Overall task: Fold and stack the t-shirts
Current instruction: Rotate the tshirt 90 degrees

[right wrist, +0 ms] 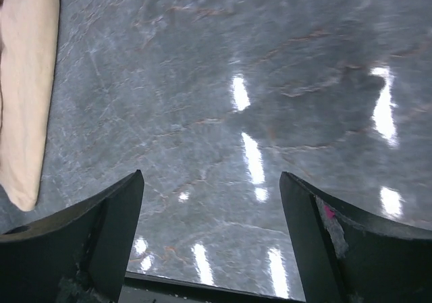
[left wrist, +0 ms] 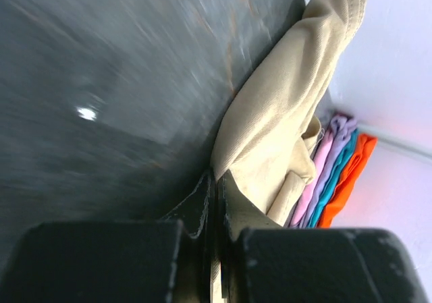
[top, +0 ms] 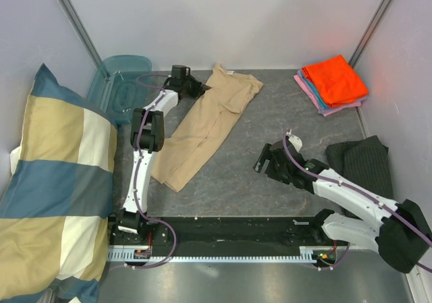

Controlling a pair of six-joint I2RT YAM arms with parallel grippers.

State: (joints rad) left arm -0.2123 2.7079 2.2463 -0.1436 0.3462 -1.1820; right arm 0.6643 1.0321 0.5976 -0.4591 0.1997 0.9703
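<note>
L gripper (top: 197, 87) clenched on tan t-shirt (top: 202, 131) at its far edge; rest lies flat, running back toward bases (top: 223, 232). R gripper (top: 262, 161) spread wide, empty, shirt off to its left. Cloth looks light, limp, will sag, so take hems/corners. Folded stack (top: 334, 81), orange on top, far beyond R gripper. Teal tub (top: 120, 77) left of L gripper; contents unclear.

A tan t-shirt (top: 206, 124), folded lengthwise into a long, rumpled strip, lies diagonally across the tabletop's (top: 270, 121) left half. In the tabletop's far right corner sits a folded stack: orange t-shirt (top: 335, 79) over blue t-shirt (top: 316, 92) and pink t-shirt (top: 304, 84).
</note>
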